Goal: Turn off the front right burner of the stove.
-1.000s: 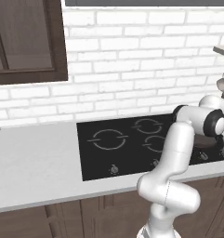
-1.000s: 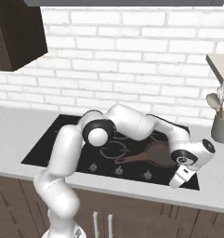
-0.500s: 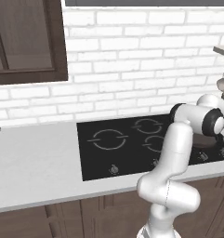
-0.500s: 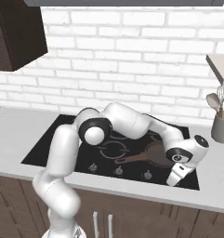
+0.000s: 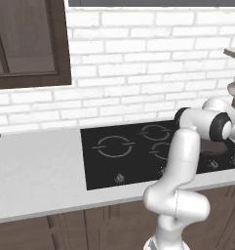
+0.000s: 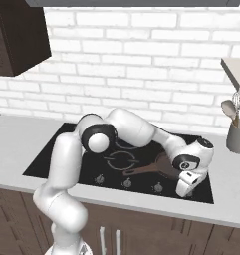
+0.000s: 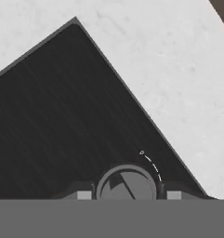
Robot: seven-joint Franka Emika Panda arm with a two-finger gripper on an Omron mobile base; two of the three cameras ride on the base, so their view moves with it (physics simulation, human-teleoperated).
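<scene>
Black glass of the stove point(image 7: 62, 116) fills my feed, front-corner knob point(image 7: 127, 182) sitting between my open gripper point(image 7: 127, 195) fingertips; I'd close squarely, then twist without slipping.

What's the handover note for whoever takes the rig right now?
Gripper: open, fingertips either side of a round knob at the stove's front right corner, low over the glass; contact cannot be told.
Front right burner: brown frying pan, partly behind the forearm in the right base view.
Counter: pale stone borders the glass corner in the hand view.
Done: arm reached over the stove, hand lined up on the knob.
Left: shut on the knob, turn it to off, let go, pull back. Whether the burner is on cannot be seen.
</scene>
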